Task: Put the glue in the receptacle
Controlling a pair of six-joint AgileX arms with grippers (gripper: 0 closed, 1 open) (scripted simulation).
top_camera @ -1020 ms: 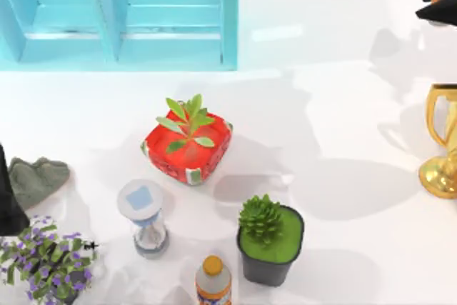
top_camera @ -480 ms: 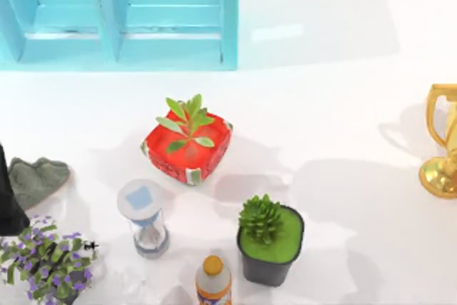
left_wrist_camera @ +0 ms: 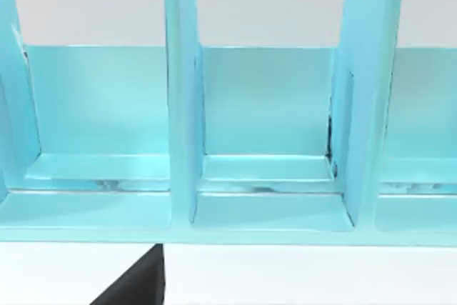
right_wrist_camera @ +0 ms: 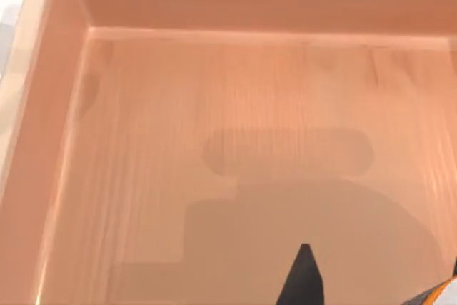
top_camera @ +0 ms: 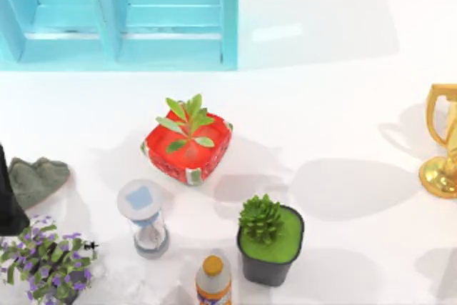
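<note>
The receptacle [right_wrist_camera: 214, 105] is a light wooden box, and the right wrist view looks down into it from above. One dark fingertip [right_wrist_camera: 305, 276] of my right gripper hangs over the box floor. Beside it, an orange and white sliver of the glue [right_wrist_camera: 447, 293] shows at the picture's edge, with the right gripper shut on it. A shadow of gripper and bottle falls on the box floor. My left arm [top_camera: 7, 205] stays parked at the table's left edge. One of its fingers [left_wrist_camera: 136, 287] shows in the left wrist view, facing the blue rack.
A blue shelf rack [top_camera: 121, 12] stands at the back left. Mid-table are a red pot with a leafy plant [top_camera: 188, 144], an hourglass [top_camera: 146, 219], a succulent in a black pot [top_camera: 270, 241] and an orange-capped bottle [top_camera: 213, 280]. Purple flowers [top_camera: 46, 258], a grey cloth [top_camera: 36, 176] and a gold trophy [top_camera: 443, 141] sit at the edges.
My right gripper, at the top view's far right corner a second ago with the glue, has moved out past that edge. Its shadow has slid across the table's right side.
</note>
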